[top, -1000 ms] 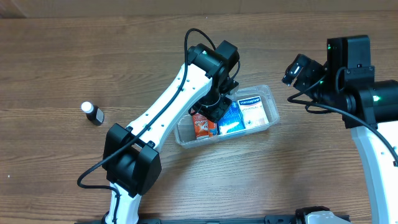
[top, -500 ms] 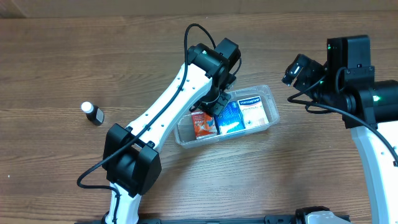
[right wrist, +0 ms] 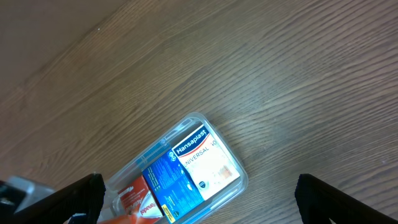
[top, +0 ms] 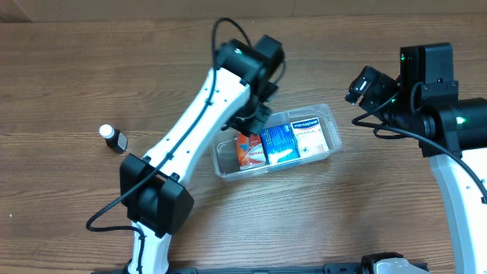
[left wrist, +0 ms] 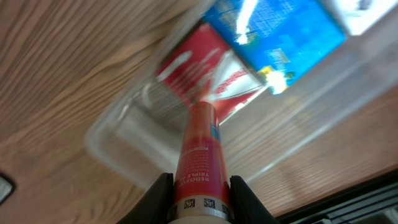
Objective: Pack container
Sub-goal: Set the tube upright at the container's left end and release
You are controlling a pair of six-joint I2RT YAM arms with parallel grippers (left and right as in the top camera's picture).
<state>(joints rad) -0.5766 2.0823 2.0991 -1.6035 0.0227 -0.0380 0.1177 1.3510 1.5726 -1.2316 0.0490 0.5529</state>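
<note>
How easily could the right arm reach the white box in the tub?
Probably easily: the white box lies at the tub's right end, nearest the right gripper, nothing between. The left gripper, holding a red tube, is at the far end.

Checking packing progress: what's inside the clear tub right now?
The container holds three boxes side by side: a red box, a blue box, a white Hansaplast box. The left gripper, holding a red tube, hides the tub's far-left corner from overhead.

Even bright light, soft shadows, L wrist view motion-blurred, other 2 sharp
</note>
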